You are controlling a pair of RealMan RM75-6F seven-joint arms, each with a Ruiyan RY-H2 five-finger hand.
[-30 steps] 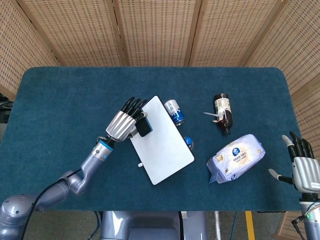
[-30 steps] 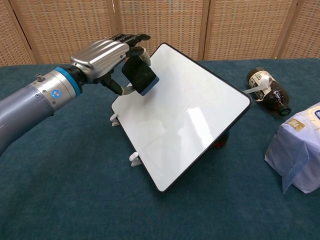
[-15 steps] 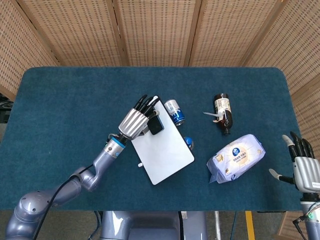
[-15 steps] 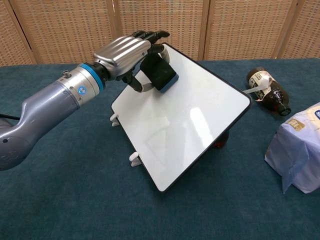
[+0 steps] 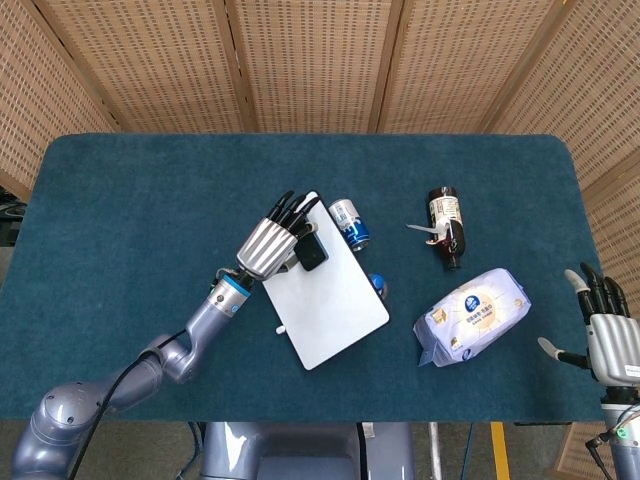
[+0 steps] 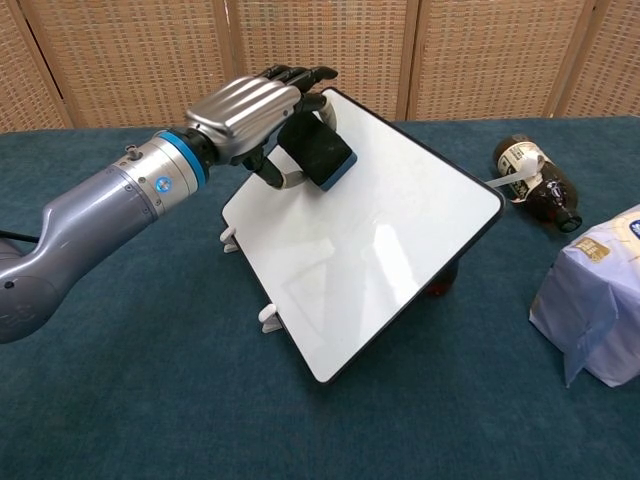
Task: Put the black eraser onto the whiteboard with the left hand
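My left hand (image 5: 272, 240) (image 6: 250, 105) grips the black eraser (image 5: 312, 251) (image 6: 318, 151), a dark block with a blue edge. It hovers over the far left corner of the white whiteboard (image 5: 330, 295) (image 6: 370, 235), which lies tilted on the blue table, propped on something beneath it. Whether the eraser touches the board is unclear. My right hand (image 5: 605, 335) shows only in the head view, at the table's right edge, fingers spread and holding nothing.
A blue can (image 5: 349, 223) lies just behind the board. A brown bottle (image 5: 446, 226) (image 6: 533, 183) lies on its side further right. A white wipes pack (image 5: 472, 317) (image 6: 595, 300) sits at front right. A small blue object (image 5: 378, 286) peeks from under the board's right edge.
One second ago the left hand held the eraser at the board's left edge; it moved right and further over the board. In the last half second it has hardly moved.
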